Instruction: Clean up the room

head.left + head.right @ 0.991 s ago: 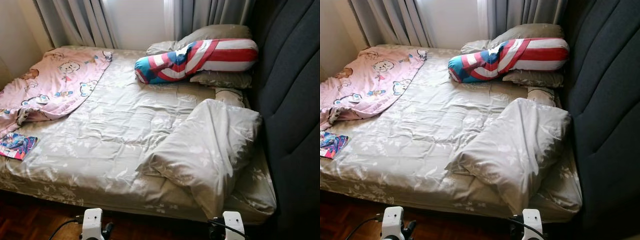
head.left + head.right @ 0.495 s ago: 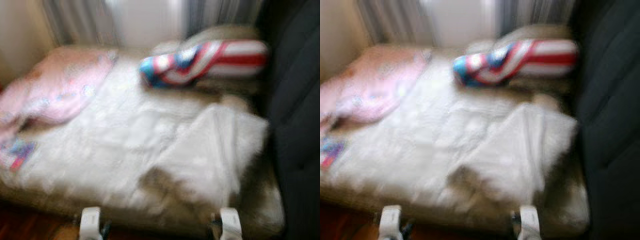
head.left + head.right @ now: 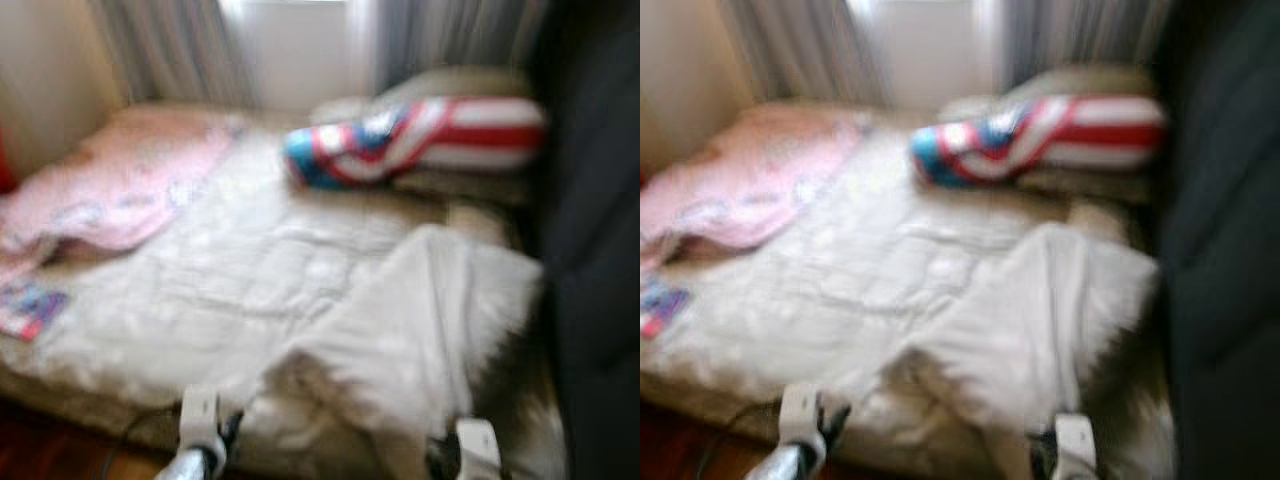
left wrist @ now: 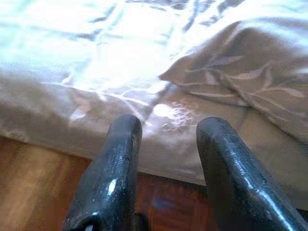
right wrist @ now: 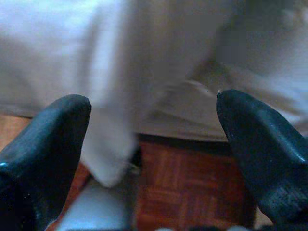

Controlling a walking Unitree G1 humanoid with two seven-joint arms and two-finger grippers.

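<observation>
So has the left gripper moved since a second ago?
Yes. The left gripper has risen and gone forward: its wrist now overlaps the bed's near edge, where before it sat below it.

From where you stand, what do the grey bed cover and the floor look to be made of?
The bed cover looks like thin woven fabric with a slight sheen: it creases, folds and catches the light, and carries a pale leaf print. The floor looks like polished reddish-brown wood, seemingly parquet, since small blocks show and it reflects light.
</observation>
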